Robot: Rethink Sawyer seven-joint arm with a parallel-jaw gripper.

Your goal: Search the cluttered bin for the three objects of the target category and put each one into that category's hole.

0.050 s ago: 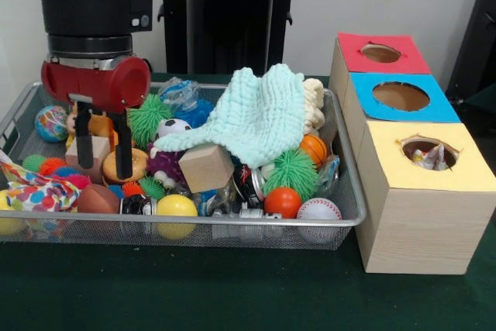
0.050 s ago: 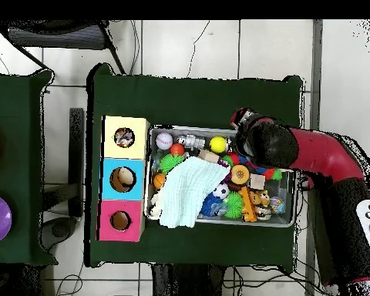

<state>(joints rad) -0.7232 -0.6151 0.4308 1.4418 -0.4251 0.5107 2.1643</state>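
My gripper [image 1: 103, 162] hangs low over the left end of the wire-mesh bin [image 1: 232, 222]. Its two black fingers [image 1: 122, 149] stand apart, open, straddling a small wooden block [image 1: 94, 153] and an orange toy [image 1: 101, 125]. In the overhead view the red arm [image 2: 321, 154] covers the gripper. A mint knitted cloth [image 1: 256, 118] drapes over the bin's middle and hides what lies under it. Around it lie a wooden cube [image 1: 205, 167], a yellow ball [image 1: 177, 206], a baseball [image 1: 319, 208] and a green spiky ball [image 1: 291, 170]. The sorting box to the right has a red hole [image 1: 380, 53], a blue hole [image 1: 401, 96] and a yellow hole [image 1: 425, 153].
Something pale shows inside the yellow hole. A patterned fabric piece [image 1: 35, 191] hangs over the bin's left front corner. A small soccer ball [image 1: 172, 126], a basketball [image 1: 313, 149] and another green spiky ball [image 1: 147, 118] crowd the bin. The box [image 2: 124, 179] stands against the bin [image 2: 288, 224].
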